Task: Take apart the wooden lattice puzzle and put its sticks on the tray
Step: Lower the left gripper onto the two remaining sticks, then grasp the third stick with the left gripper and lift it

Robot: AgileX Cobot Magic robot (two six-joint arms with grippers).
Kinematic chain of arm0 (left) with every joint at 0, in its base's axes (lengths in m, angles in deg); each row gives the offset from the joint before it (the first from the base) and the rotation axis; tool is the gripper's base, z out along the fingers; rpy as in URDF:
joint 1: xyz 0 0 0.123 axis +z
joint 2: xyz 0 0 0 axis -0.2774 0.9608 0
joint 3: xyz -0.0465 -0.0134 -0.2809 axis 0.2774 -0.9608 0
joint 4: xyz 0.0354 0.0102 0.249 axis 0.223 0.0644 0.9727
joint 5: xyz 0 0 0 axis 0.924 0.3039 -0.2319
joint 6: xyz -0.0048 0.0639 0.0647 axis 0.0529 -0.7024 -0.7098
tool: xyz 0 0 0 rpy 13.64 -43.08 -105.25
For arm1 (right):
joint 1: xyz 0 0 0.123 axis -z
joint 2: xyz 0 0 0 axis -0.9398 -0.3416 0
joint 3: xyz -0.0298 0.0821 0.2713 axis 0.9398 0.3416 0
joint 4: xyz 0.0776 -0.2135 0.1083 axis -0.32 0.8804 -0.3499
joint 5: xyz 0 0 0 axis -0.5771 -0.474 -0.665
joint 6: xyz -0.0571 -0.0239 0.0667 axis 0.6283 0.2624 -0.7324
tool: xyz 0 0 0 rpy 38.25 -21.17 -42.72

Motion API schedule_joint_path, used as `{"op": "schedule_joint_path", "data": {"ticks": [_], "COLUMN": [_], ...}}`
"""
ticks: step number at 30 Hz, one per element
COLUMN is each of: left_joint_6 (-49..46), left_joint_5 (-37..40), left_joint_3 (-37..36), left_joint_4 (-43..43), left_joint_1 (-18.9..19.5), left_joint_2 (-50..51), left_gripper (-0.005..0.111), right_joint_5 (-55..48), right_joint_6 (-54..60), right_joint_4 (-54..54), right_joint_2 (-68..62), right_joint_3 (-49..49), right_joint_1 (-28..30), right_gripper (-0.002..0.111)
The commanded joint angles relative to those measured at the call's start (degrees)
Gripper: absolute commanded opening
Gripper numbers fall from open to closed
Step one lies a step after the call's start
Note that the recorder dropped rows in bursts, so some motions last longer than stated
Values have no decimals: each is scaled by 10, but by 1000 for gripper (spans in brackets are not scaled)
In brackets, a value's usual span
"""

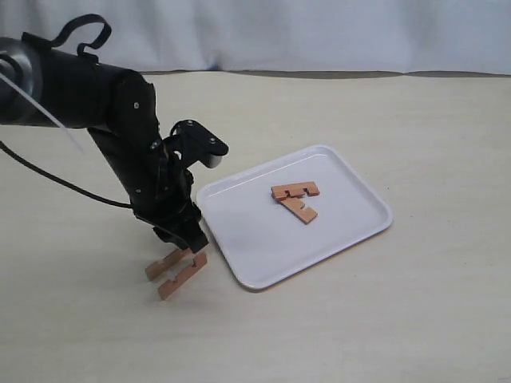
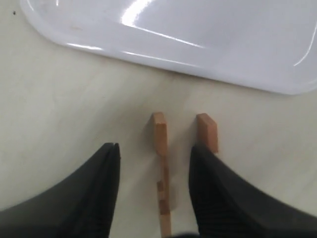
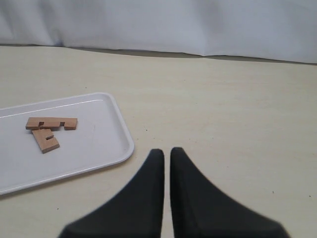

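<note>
No joined wooden lattice puzzle is in view, only separate sticks. Two reddish-brown sticks lie side by side on the table, just off the white tray's near corner. My left gripper points down over them and is open. One stick stands on edge between its fingers. The other stick lies partly hidden under the second finger. Two more sticks lie touching on the tray, also seen as a pair of sticks from the right wrist. My right gripper is shut and empty above bare table.
A white cloth backdrop runs along the table's far edge. The left arm's black links and cable stand over the left part of the table. The tray's rim lies just beyond the left gripper.
</note>
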Motion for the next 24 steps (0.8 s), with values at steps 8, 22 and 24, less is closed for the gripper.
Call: {"op": "schedule_joint_path", "data": {"ticks": [8, 22, 24], "left_joint_6": [-3, 11, 11], "left_joint_5": [-38, 73, 59], "left_joint_3": [-1, 70, 83], "left_joint_4": [10, 122, 121], "left_joint_1": [0, 1, 1], "left_joint_2": [60, 31, 20], "left_gripper": [40, 0, 0], "right_joint_5": [2, 2, 2], "right_joint_6": [0, 0, 0], "right_joint_4": [0, 0, 0], "right_joint_2": [3, 3, 3], "right_joint_3": [0, 0, 0], "right_joint_1": [2, 2, 2], "right_gripper": [4, 4, 4]}}
